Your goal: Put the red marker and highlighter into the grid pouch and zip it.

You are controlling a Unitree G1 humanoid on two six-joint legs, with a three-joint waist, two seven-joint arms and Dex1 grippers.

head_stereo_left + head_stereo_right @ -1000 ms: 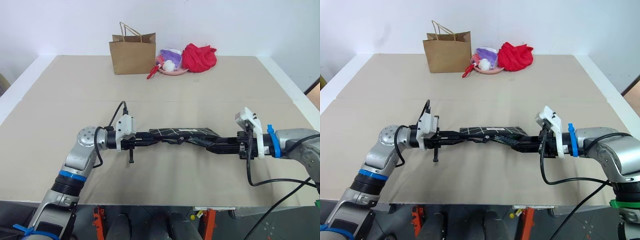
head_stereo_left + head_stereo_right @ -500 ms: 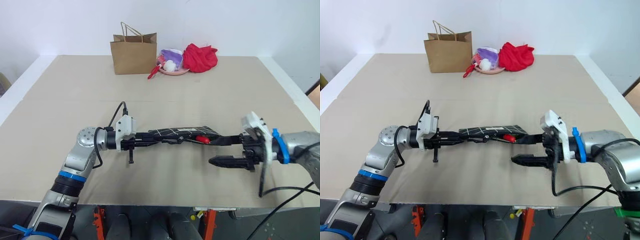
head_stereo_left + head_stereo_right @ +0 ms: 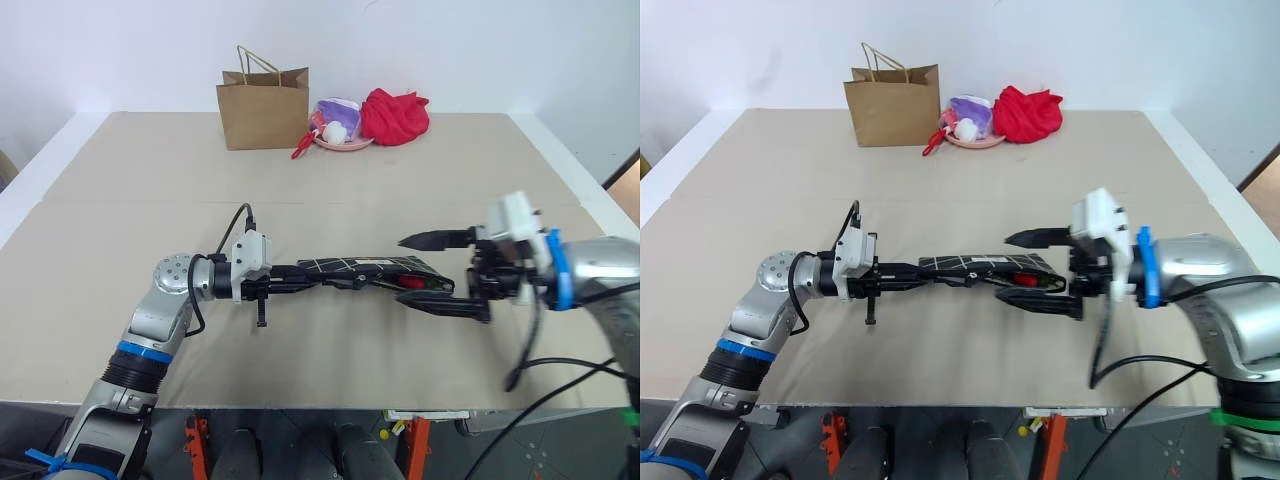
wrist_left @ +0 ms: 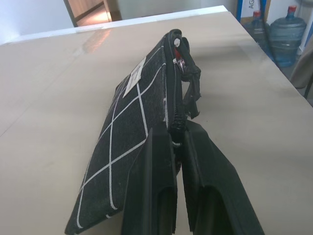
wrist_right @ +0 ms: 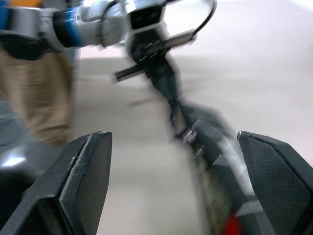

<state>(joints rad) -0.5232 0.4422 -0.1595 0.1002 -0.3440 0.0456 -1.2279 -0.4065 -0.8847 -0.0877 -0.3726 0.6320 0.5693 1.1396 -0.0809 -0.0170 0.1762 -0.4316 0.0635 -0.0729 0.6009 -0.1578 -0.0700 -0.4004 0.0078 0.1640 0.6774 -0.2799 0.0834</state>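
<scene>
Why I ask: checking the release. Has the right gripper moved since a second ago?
Yes. The right gripper let go of the grid pouch, opened wide and rose beside its end.

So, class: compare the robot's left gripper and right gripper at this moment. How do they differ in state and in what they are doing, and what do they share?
The left gripper is shut on one end of the grid pouch, holding it up; the right gripper holds nothing. The left gripper's fingers sit pressed together, while the right gripper's fingers are spread wide at the pouch's other end. Both have two black fingers and point toward each other along the pouch.

Paper bag [image 3: 264, 108], pink dish [image 3: 341, 142], red cloth [image 3: 395, 113] — table's [image 3: 120, 200] far edge.
</scene>
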